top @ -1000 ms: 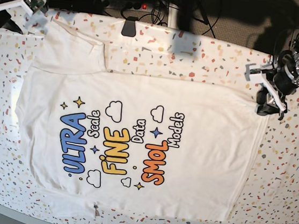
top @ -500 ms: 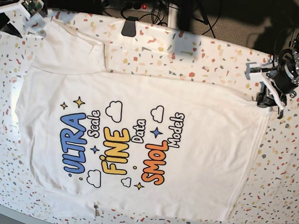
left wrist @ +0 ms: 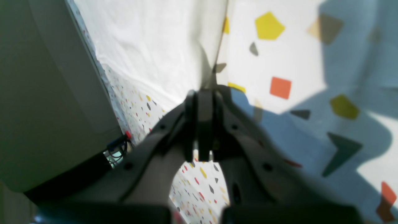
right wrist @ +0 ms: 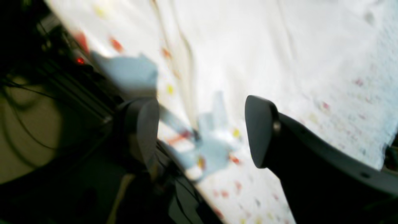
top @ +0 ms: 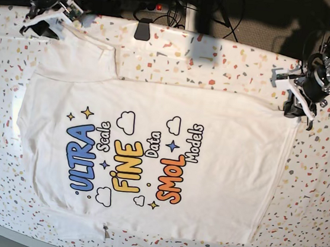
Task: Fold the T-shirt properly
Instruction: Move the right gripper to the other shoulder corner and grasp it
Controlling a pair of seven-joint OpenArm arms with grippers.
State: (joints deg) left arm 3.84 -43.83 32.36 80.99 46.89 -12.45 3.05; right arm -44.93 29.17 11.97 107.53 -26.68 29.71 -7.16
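Observation:
The white T-shirt (top: 152, 128) lies flat on the table, print side up, with its neck at the left edge. My left gripper (top: 296, 110) is at the shirt's far right corner. In the left wrist view the gripper (left wrist: 205, 93) is shut on a thin edge of the white cloth (left wrist: 149, 40). My right gripper (top: 45, 21) is at the far left, just beside the upper sleeve (top: 77, 54). In the blurred right wrist view it (right wrist: 199, 130) is open and empty above the white cloth (right wrist: 248, 46).
The speckled tablecloth (top: 318, 194) covers the table around the shirt. A black clamp (top: 143, 30) sits on the back edge, with cables (top: 172, 5) behind it. The table's back edge runs close behind both grippers.
My right arm has come down and toward the upper sleeve. My left gripper has closed at the shirt's corner. The shirt has stayed flat.

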